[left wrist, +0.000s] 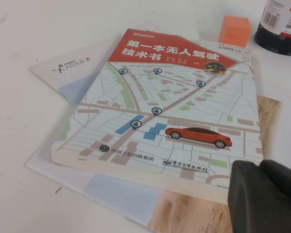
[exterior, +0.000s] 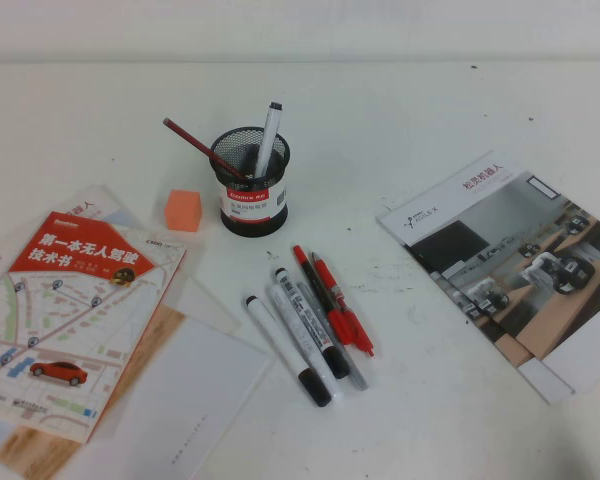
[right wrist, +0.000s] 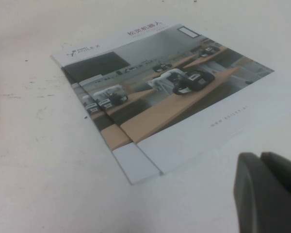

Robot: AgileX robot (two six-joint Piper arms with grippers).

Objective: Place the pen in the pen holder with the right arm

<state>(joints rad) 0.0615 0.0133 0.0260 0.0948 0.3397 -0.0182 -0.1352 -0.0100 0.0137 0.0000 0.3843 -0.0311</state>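
The pen (exterior: 344,318), red with a dark section and a chunky red clip end, lies on the table among several other pens, in front of the pen holder. The pen holder (exterior: 250,182) is a black mesh cup with a white-and-red label. A red pencil and a white marker stand in it. Its base also shows in the left wrist view (left wrist: 281,26). Neither arm shows in the high view. My left gripper (left wrist: 260,164) is shut and empty in front of the map book (left wrist: 174,102). My right gripper (right wrist: 260,156) is shut and empty near the brochure (right wrist: 174,92), away from the pens.
An orange cube (exterior: 182,210) sits left of the holder. A slim red pen (exterior: 315,290) and white markers (exterior: 285,345) lie beside the pen. The map book and papers (exterior: 70,310) lie at the left. The brochure (exterior: 510,260) lies at the right.
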